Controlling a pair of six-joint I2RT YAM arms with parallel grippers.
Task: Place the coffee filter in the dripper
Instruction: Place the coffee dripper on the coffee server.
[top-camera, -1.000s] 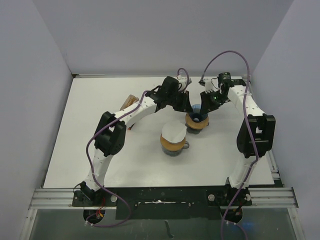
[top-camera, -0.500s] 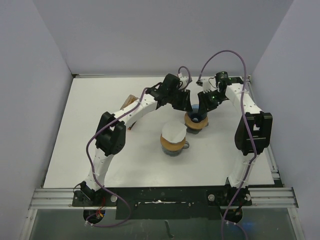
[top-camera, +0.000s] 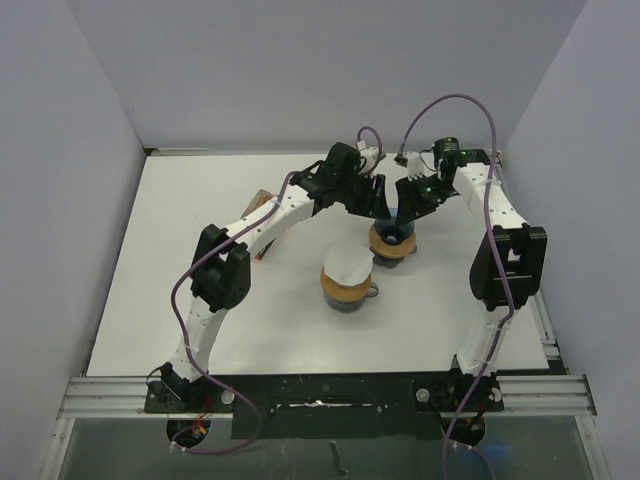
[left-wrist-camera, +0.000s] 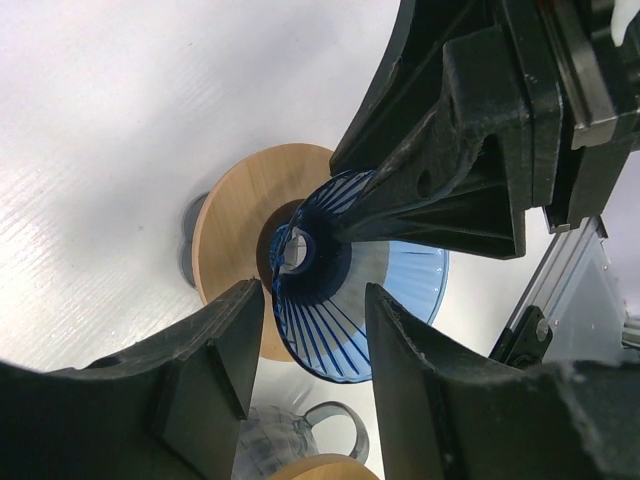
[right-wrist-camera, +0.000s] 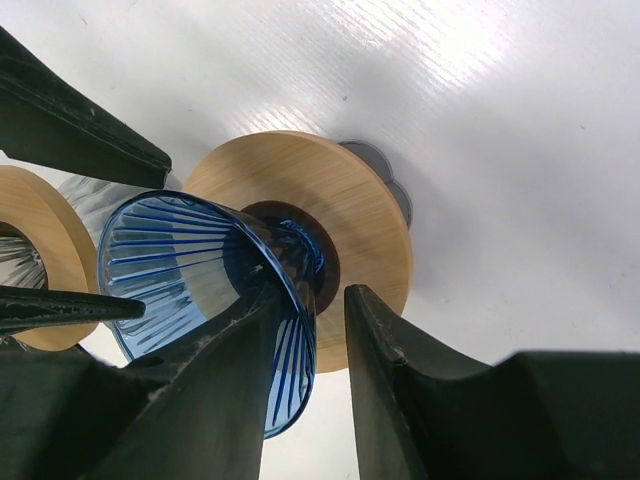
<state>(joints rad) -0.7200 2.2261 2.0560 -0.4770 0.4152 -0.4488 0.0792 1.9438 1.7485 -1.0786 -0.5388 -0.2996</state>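
Looking down at the white table (top-camera: 150, 250), both arms meet over the blue ribbed dripper (left-wrist-camera: 320, 340). The left gripper (left-wrist-camera: 315, 300) is partly open, fingers either side of the cone and holding nothing. The right gripper (right-wrist-camera: 312, 295) is half spread too, straddling the rim; can't tell if it touches. A wooden collar (left-wrist-camera: 235, 220) sits just under both. The white coffee filter (top-camera: 347, 264) is on a glass mug (top-camera: 350, 298), near both grippers on the arm-base side.

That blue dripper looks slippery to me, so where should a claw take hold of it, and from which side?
Probably its rim, from above: one finger inside the blue dripper, one outside, pinching the ribbed wall. The cone flares upward from a narrow neck, so a side grip would likely slide, and the wooden collar beneath is a wide flat disc, hard to span.
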